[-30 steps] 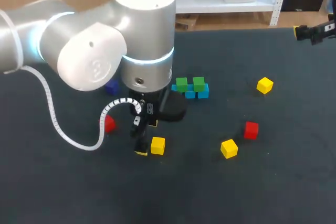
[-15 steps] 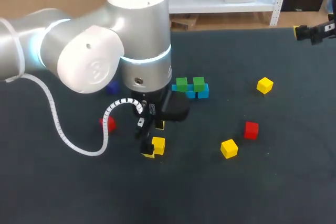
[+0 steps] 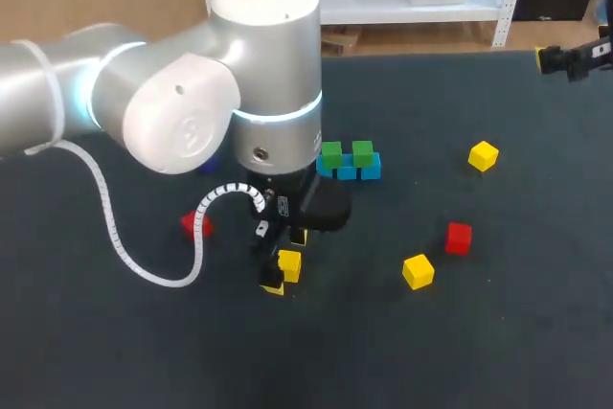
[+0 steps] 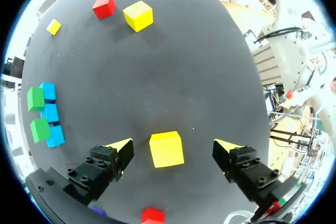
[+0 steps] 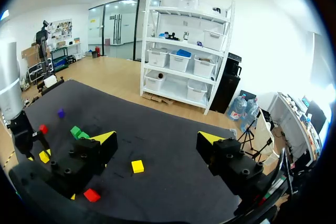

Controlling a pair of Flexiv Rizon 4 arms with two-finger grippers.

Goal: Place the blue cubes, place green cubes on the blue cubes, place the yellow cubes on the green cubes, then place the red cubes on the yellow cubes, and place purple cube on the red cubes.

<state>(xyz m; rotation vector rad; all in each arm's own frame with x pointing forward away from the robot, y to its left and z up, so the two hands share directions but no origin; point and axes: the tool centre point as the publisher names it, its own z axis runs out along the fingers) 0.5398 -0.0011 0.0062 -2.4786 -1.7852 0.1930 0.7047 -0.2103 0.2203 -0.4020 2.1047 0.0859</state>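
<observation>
The left gripper (image 3: 285, 261) hung low over the table (image 3: 115, 352), straddling a yellow cube (image 3: 288, 263). The head view told little more, since the left arm (image 3: 192, 93) covered much of that side. The left wrist view settled it. The gripper (image 4: 173, 148) was open, one fingertip (image 4: 122, 148) on each side of the cube (image 4: 166, 149), with bare table in both gaps and neither finger touching it.

The blue cubes (image 3: 359, 170) stood in a row just beyond the arm, two green cubes (image 3: 332, 153) on top of them. A red cube (image 3: 459, 237) and the loose yellow cubes (image 3: 418, 271) lay well apart on the right side.

The right gripper (image 3: 544, 60) sat at the table's far right edge, too small in the head view to read its jaws. Its own wrist view showed them (image 5: 156, 140) spread wide and empty, high above the table. That view also showed the purple cube (image 5: 61, 113) lying in the open beyond the green cubes, whereas the head view gave only a sliver of it beside the left arm.
</observation>
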